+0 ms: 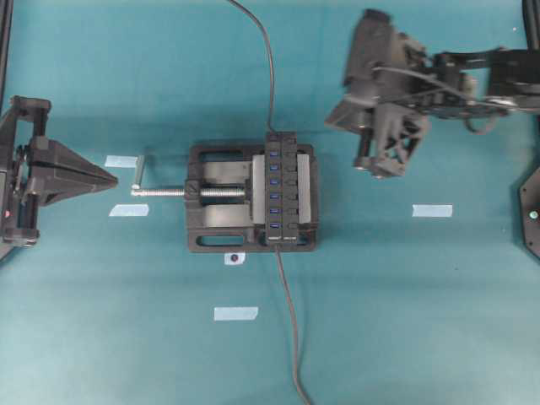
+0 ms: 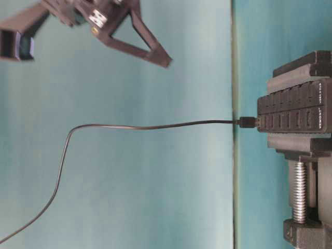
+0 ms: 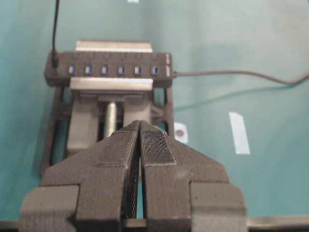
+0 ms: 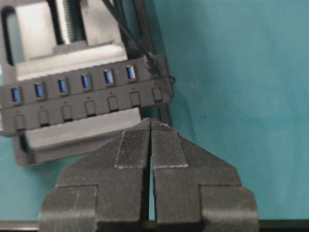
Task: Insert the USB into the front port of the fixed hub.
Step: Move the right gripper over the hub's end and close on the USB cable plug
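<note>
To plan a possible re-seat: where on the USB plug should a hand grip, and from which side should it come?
Probably the USB's short plug body, standing in the fixed hub's end slot, from above. Its thin cable bends too easily, and the vise blocks the sides.

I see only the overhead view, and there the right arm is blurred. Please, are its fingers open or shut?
Observer: Shut. In the right wrist view the right fingers press together with nothing between them.
Operator: Is the plug already in a port?
Observer: It appears so. In that same view the USB sits in the end port of the hub, beside six free blue slots.
Operator: And the left side?
Observer: The left wrist view shows the left fingers shut and empty, pointing at the vise.
</note>
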You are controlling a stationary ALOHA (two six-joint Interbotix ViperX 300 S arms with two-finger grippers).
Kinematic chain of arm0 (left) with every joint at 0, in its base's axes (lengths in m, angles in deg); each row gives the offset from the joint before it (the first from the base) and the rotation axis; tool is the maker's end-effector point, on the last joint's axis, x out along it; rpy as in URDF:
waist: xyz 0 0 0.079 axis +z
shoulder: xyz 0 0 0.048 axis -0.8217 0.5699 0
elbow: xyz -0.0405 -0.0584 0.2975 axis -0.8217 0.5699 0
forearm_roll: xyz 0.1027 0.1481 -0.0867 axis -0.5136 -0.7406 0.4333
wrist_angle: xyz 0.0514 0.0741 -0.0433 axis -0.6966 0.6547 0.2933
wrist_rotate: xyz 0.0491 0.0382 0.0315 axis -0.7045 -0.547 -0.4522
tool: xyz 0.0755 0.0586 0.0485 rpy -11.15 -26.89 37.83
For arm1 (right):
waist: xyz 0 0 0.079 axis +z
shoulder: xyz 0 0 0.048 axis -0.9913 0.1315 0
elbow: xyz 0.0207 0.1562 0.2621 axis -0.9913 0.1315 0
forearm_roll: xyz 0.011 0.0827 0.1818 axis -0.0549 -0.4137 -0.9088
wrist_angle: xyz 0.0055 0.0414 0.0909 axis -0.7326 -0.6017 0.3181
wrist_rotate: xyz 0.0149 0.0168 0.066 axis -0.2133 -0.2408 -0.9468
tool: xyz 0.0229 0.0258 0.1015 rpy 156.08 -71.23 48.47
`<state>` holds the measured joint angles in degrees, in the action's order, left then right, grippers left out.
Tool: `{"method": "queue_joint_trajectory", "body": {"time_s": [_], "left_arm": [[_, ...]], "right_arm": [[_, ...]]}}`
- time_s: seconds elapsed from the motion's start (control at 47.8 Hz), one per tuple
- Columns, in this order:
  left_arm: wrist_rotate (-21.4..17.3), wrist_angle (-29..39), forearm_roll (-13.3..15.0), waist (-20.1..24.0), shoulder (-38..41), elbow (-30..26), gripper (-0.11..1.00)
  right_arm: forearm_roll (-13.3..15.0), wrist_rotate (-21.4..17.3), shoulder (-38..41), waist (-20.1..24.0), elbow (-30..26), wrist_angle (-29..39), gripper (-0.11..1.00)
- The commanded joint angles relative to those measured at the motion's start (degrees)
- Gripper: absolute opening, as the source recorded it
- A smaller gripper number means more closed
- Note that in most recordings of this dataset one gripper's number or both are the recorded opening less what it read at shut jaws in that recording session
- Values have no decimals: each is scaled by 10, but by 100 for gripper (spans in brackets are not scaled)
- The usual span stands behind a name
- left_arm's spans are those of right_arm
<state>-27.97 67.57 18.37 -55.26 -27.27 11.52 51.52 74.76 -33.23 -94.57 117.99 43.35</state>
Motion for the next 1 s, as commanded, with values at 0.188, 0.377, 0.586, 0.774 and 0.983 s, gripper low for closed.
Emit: {"method": "queue_joint_trajectory", "body": {"time_s": [0.188, 0.377, 0.586, 0.774, 0.983], "left_arm": [[1, 5, -1, 1, 2, -15, 0], [1, 6, -1, 1, 0, -15, 0], [1, 6, -1, 1, -3, -13, 0], [2, 6, -1, 1, -10, -11, 0], [2, 6, -1, 1, -16, -8, 0]], "right_arm": [[1, 43, 38, -1, -40, 3, -5], [1, 60, 55, 0, -47, 2, -5], [1, 63, 65, 1, -45, -28, -5], [0, 63, 72, 3, -38, -58, -3], [0, 63, 91, 10, -37, -63, 5]]}}
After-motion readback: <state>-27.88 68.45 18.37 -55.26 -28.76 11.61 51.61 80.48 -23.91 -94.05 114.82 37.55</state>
